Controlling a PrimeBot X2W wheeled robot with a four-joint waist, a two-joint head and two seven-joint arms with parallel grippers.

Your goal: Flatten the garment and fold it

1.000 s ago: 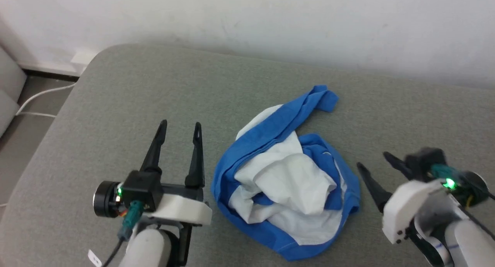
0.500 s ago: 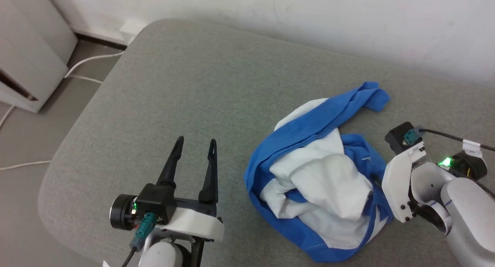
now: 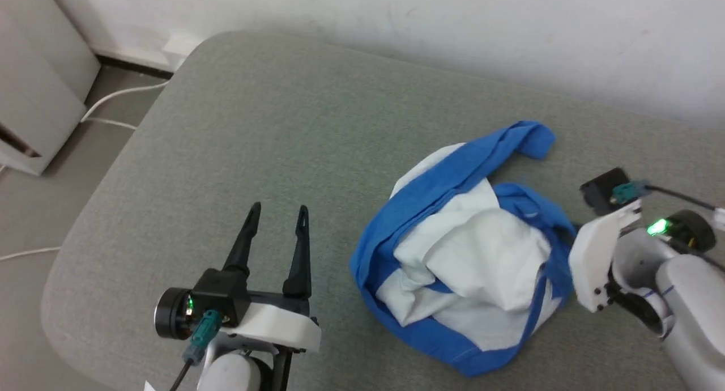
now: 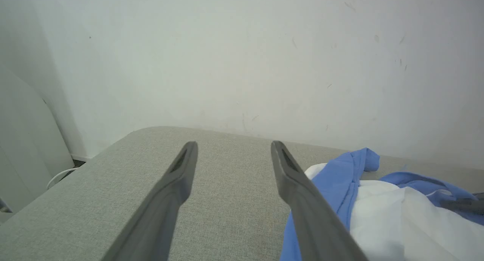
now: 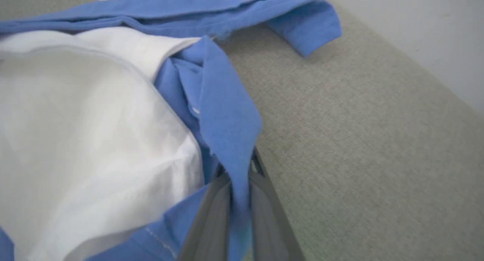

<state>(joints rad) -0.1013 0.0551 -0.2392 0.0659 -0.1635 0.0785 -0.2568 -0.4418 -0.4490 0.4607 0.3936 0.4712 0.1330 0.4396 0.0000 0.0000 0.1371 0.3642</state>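
The garment (image 3: 476, 255) lies crumpled in a heap on the grey cushion, white in the middle with blue sleeves and trim around it. It also shows in the left wrist view, garment (image 4: 378, 212), and in the right wrist view, garment (image 5: 94, 113). My right gripper (image 5: 236, 166) is shut on a blue fold at the heap's right side, and the cloth runs up between its fingers. In the head view its fingers are hidden behind my right wrist (image 3: 600, 260). My left gripper (image 3: 277, 212) stands open and empty to the left of the heap, left gripper (image 4: 232, 147) over bare cushion.
The grey cushion (image 3: 255, 124) ends in a rounded edge at the left and near side. Beyond it is floor with a white cable (image 3: 113, 96) and a pale cabinet (image 3: 34, 96). A white wall (image 3: 453, 34) runs along the far side.
The head camera has shifted. My right gripper went from open beside the garment's right edge to shut on a blue fold. The left gripper stayed open.
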